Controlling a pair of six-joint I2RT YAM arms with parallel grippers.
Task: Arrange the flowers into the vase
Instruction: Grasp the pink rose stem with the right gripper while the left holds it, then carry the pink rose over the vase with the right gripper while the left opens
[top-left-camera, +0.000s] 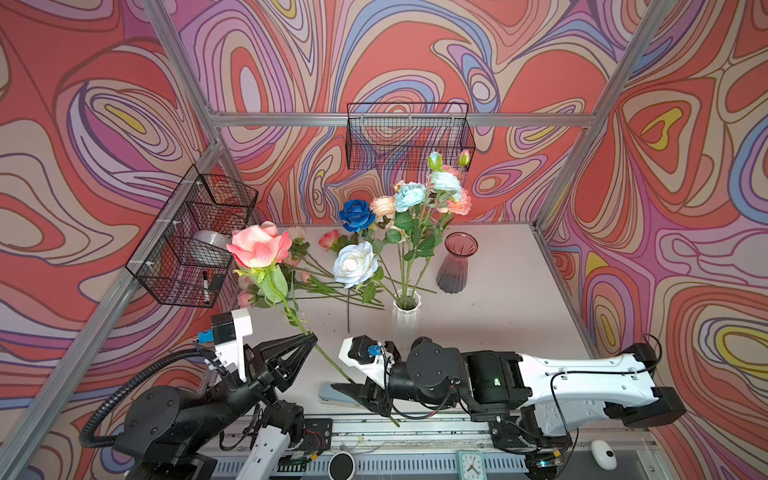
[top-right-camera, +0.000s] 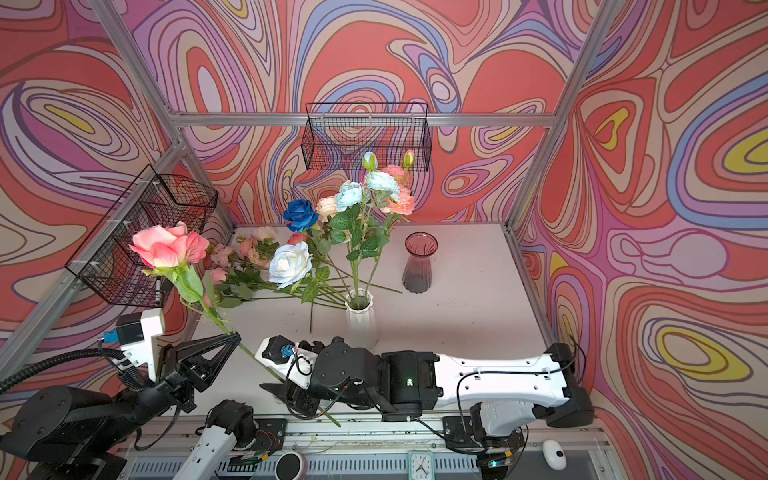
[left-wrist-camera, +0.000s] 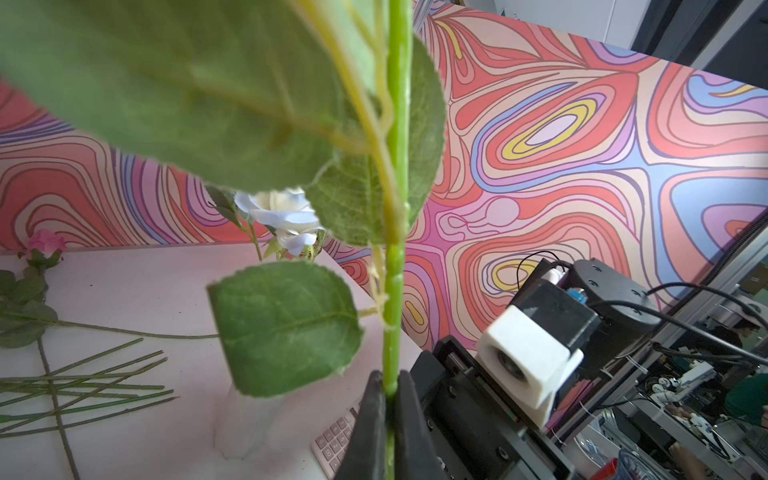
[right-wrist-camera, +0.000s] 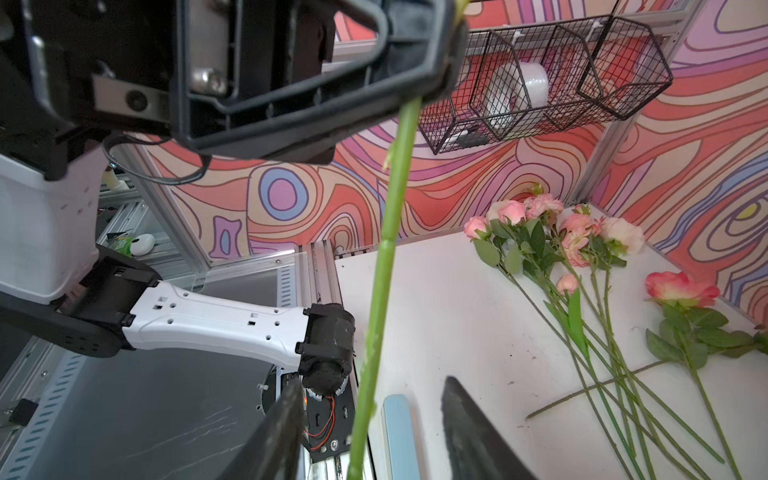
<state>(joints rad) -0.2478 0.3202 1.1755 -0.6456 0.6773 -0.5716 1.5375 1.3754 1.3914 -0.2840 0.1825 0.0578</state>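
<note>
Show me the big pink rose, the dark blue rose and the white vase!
big pink rose (top-left-camera: 259, 246): a top view, on the middle of its petals.
dark blue rose (top-left-camera: 356, 215): a top view, on the middle of its head.
white vase (top-left-camera: 406, 321): a top view, on its ribbed wall.

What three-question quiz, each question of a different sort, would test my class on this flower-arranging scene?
1. True or false: the left gripper is shut on the stem of the pink rose.
2. Which vase has flowers standing in it? A. the white vase B. the purple glass vase C. both
3. Fill in: lower down the same stem, the jaws of the right gripper stand ___ on either side of it.

Key: 1 true; 2 A; 3 open.
</note>
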